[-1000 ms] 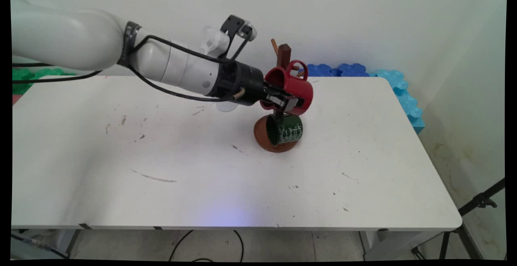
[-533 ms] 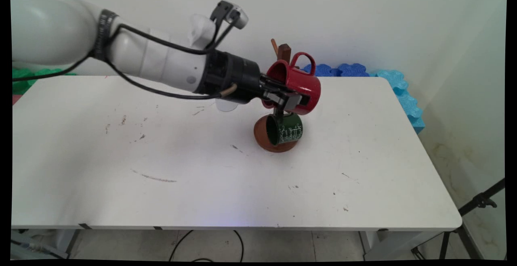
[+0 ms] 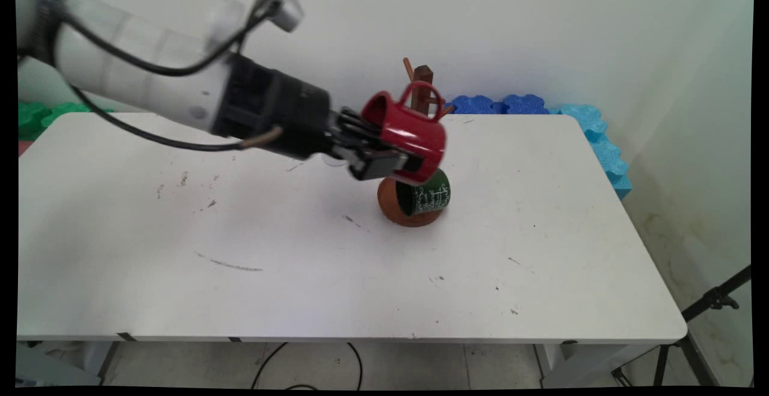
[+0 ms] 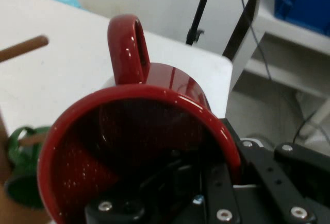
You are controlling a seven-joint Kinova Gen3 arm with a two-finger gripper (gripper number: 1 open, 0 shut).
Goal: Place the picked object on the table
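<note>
Sideways, glossy red mug (image 3: 408, 137) in black fingers (image 3: 378, 164).

White arm (image 3: 138, 77), black wrist section, looped black cables (image 3: 150, 68), silver-screwed black linkage (image 4: 268, 183)

White arm reaching in from upper left, nearly level, claw (image 3: 393, 155) clamped on its load

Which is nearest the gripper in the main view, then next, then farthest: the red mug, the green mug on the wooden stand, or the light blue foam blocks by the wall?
1. Red enamel mug: clamped in the gripper, on its side.
2. Dark green mug: just below, on the wooden stand.
3. Light blue foam blocks: off the table's far right corner.
</note>
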